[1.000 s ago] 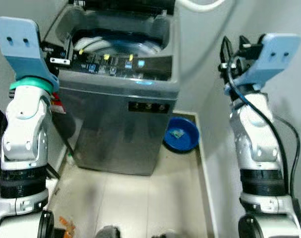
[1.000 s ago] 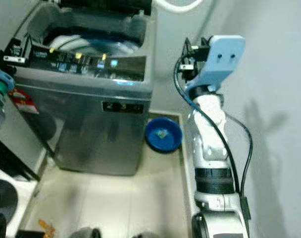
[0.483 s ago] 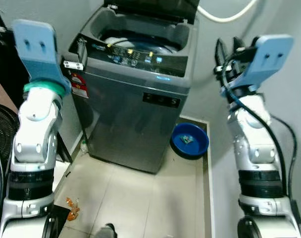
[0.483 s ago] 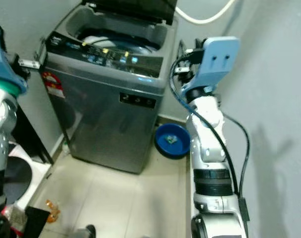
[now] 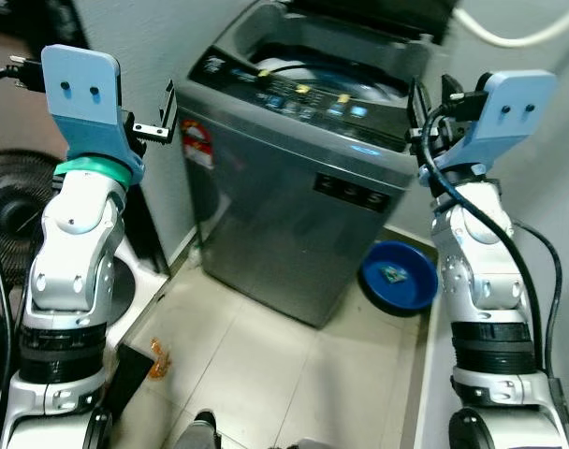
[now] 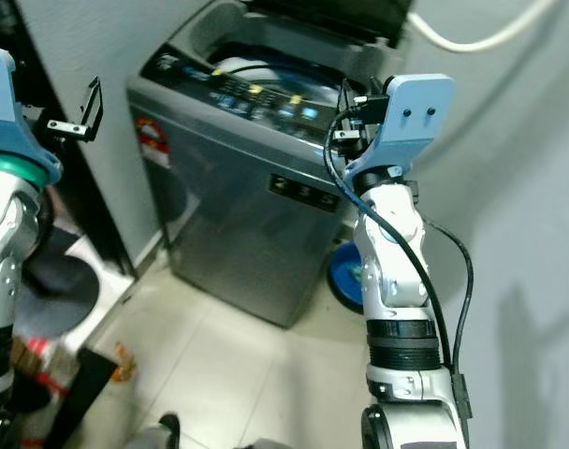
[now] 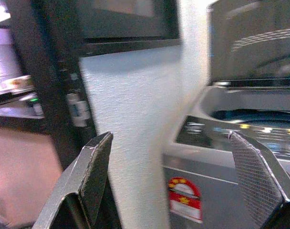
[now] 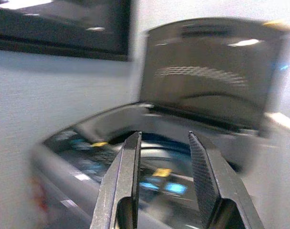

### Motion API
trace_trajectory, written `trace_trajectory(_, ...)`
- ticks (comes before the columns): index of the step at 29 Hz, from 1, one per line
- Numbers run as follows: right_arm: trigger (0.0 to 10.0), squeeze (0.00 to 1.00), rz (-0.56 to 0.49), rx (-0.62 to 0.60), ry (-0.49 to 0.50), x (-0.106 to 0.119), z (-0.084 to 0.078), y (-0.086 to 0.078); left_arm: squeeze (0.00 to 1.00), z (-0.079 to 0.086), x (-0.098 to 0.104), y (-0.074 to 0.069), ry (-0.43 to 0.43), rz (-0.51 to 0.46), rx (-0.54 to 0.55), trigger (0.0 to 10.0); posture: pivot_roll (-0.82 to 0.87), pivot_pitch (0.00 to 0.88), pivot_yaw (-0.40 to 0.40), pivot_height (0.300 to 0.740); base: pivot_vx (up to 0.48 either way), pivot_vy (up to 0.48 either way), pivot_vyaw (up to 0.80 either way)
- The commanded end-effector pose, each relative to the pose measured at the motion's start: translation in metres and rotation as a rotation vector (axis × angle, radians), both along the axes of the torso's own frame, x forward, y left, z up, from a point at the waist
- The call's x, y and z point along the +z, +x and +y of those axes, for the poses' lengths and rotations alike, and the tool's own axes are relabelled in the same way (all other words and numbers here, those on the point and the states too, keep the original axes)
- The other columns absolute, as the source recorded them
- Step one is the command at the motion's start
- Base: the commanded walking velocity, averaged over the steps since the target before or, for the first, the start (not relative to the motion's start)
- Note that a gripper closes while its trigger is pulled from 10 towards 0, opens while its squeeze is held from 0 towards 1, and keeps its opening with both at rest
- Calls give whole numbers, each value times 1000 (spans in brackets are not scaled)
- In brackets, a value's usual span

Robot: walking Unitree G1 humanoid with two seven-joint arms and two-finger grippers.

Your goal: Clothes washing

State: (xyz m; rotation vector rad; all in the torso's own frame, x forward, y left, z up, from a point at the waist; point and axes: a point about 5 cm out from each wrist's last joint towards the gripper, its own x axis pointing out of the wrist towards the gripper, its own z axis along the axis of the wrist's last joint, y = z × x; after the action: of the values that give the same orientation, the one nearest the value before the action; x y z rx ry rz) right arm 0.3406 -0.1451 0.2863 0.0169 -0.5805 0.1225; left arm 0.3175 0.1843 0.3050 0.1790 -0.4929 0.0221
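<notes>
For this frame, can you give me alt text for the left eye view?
A grey top-loading washing machine stands with its lid raised, a blue basin on the floor beside it. The left pincer and right pincer are raised, empty, on either side.

The grey top-loading washing machine (image 5: 303, 178) has its raised dark lid (image 5: 378, 11) cut off by the top edge. Its drum contents are too small to tell. The round blue plastic basin (image 5: 397, 276) is partly hidden behind the right arm, and the wrist views are blurred.
</notes>
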Motion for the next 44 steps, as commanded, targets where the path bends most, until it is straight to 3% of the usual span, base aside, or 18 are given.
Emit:
trace_trajectory(1,10000,0,13,-19,16,-3,-7,1,0,-10,1,-2,9,-3,-44,10000,55,55,-26,740,0,0,794)
trace_trajectory(44,10000,0,19,-3,23,-6,-6,1,0,-15,-2,-4,17,26,-35,10000,57,62,-29,740,0,0,794)
